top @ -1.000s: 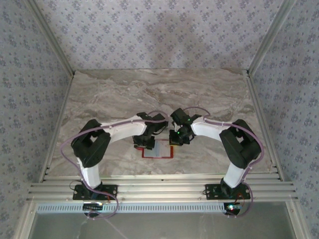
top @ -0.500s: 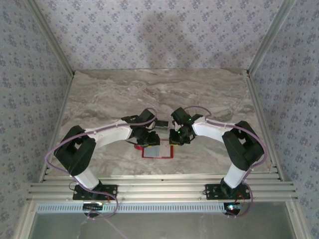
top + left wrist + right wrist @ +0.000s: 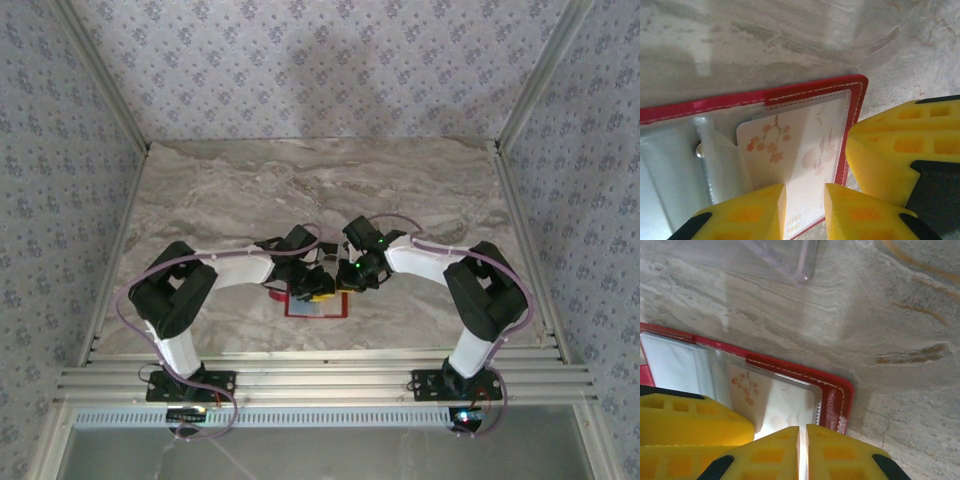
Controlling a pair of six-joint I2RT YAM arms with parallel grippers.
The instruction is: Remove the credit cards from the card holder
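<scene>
The red card holder (image 3: 318, 306) lies open on the marble table, beneath the two grippers. In its clear right-hand pocket sits a white credit card (image 3: 800, 150) printed with orange blossoms, also visible in the right wrist view as the credit card (image 3: 775, 402). My left gripper (image 3: 805, 212) hangs just above this card, its yellow jaws a narrow gap apart with nothing between them. My right gripper (image 3: 802, 450) is nearly shut and its tips are down at the holder's right edge (image 3: 836, 396). The two grippers' fingers are close side by side.
A clear plastic piece (image 3: 785, 260) lies on the table just beyond the holder. The holder's left half is a pale grey sleeve (image 3: 670, 165). Marble table (image 3: 320, 190) stretches open toward the back wall.
My left gripper has swung right, onto the holder's card pocket, and its jaws have narrowed. The right gripper has stayed at the holder's right edge.
</scene>
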